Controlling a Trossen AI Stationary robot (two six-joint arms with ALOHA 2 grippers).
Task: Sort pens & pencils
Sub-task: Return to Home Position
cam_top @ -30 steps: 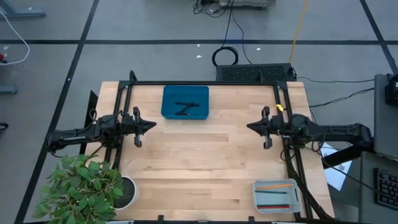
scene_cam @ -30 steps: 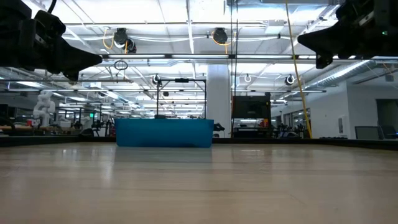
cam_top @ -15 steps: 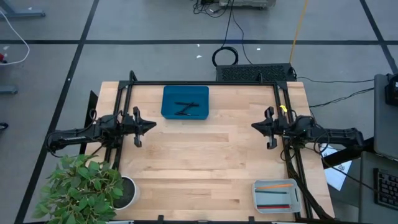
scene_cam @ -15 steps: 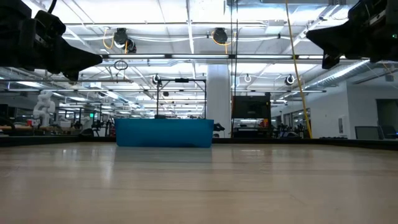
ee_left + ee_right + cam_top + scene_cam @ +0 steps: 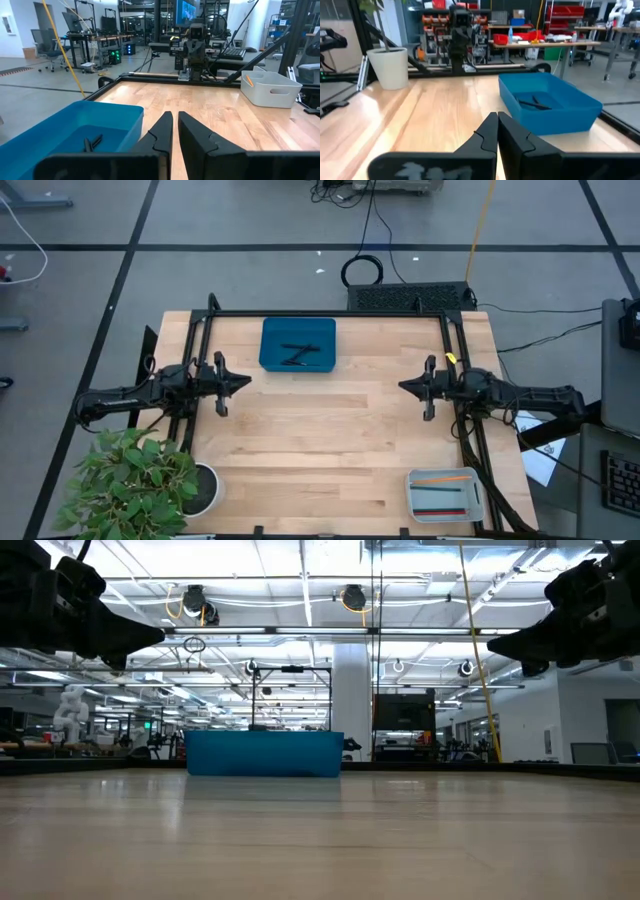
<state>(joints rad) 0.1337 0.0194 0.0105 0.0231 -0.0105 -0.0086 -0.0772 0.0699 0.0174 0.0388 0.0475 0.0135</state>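
Jaws on both sides are squeezed shut, holding nothing. Your pens [image 5: 296, 355], at 11 o'clock, look light, stiff and slippery, so pinch one mid-stick.

You see the pens [image 5: 296, 355] inside the blue tray [image 5: 268, 330]: a few thin black sticks lying flat on its floor near the middle, crossed over one another in a rough Z and touching. The pencils [image 5: 443, 495] lie well apart from the blue tray, toward the right and the near side, flat in a gray bin [image 5: 412, 498]. They are roughly parallel, lengthwise. The orange one [image 5: 445, 478] is nearest the tray, and red and dark ones lie beyond it.
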